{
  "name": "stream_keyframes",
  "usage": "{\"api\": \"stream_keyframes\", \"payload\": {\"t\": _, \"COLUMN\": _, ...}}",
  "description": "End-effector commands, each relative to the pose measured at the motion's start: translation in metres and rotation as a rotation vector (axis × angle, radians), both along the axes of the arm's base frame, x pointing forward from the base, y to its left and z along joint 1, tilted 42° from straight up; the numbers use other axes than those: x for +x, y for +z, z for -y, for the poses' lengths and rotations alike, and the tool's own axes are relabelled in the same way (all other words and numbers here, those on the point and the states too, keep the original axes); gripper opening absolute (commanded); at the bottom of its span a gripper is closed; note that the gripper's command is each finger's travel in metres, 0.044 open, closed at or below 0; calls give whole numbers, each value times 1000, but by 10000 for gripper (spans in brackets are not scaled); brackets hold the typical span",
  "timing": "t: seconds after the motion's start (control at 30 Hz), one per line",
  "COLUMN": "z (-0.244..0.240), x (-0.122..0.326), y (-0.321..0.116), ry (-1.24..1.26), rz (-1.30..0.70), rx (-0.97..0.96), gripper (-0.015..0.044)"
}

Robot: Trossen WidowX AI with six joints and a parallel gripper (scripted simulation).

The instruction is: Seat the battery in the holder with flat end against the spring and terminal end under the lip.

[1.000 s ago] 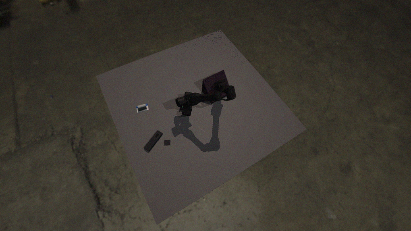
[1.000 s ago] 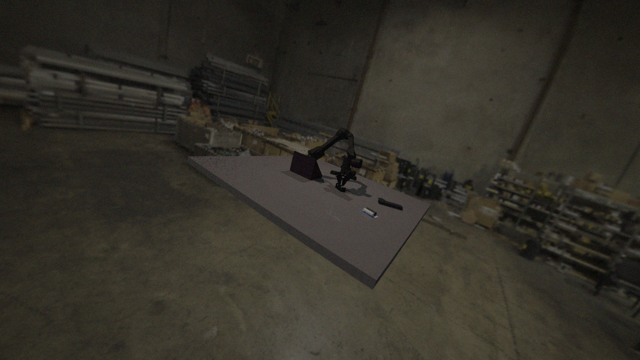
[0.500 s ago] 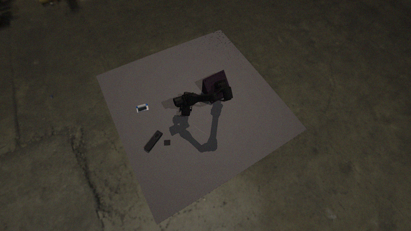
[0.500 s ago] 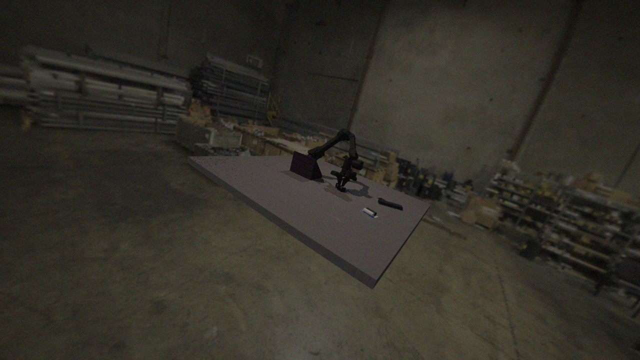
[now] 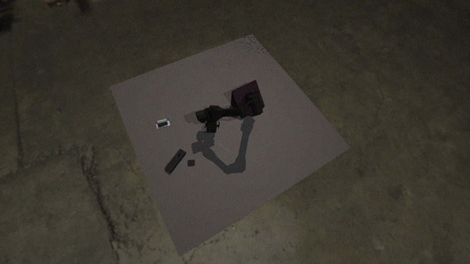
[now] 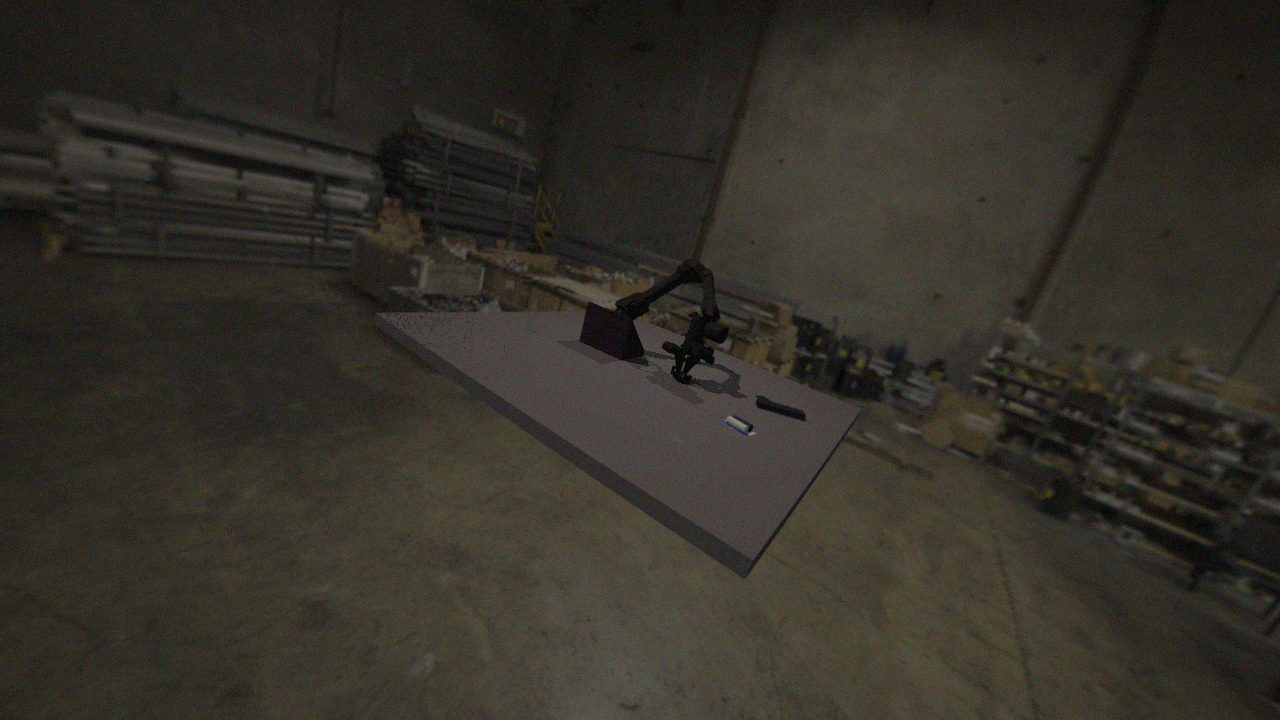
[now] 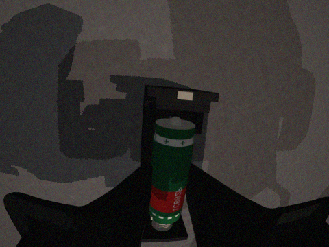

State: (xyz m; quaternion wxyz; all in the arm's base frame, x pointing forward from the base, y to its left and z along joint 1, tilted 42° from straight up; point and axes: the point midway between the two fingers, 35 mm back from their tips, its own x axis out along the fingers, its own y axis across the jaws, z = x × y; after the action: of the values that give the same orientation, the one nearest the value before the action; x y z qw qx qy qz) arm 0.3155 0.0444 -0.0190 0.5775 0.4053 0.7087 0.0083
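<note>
The green battery (image 7: 171, 165) with a red band shows in the wrist view, its terminal end towards the lip and its flat end at the spring (image 7: 162, 226). It looks tilted, with the terminal end raised towards the camera and not under the lip. The black holder (image 7: 149, 130) lies beneath it. The lip (image 7: 164, 97) with a pale patch spans its far end. My gripper (image 7: 168, 169) (image 6: 682, 370) is shut on the battery, one dark finger on each side. The battery hides the holder's middle. Battery and holder are too dark and small to judge in the top and exterior views.
On the table (image 5: 239, 201) (image 6: 537, 385) stands a dark purple wedge-shaped block (image 5: 245, 95) (image 6: 610, 332) by the arm's base. A long dark bar (image 5: 175, 161) (image 6: 780, 409), a small dark square (image 5: 190, 163) and a white-and-blue item (image 5: 162, 123) (image 6: 739, 424) lie farther out.
</note>
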Motion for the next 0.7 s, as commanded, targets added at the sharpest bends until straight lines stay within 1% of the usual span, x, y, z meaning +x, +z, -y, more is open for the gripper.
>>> {"api": "stream_keyframes", "payload": {"t": 0.0, "z": -1, "x": -1, "y": 0, "ry": 13, "rz": -19, "rx": 18, "gripper": 66}}
{"api": "stream_keyframes", "payload": {"t": 0.67, "z": 4, "x": 10, "y": -4, "ry": 22, "rz": -30, "rx": 23, "gripper": 66}}
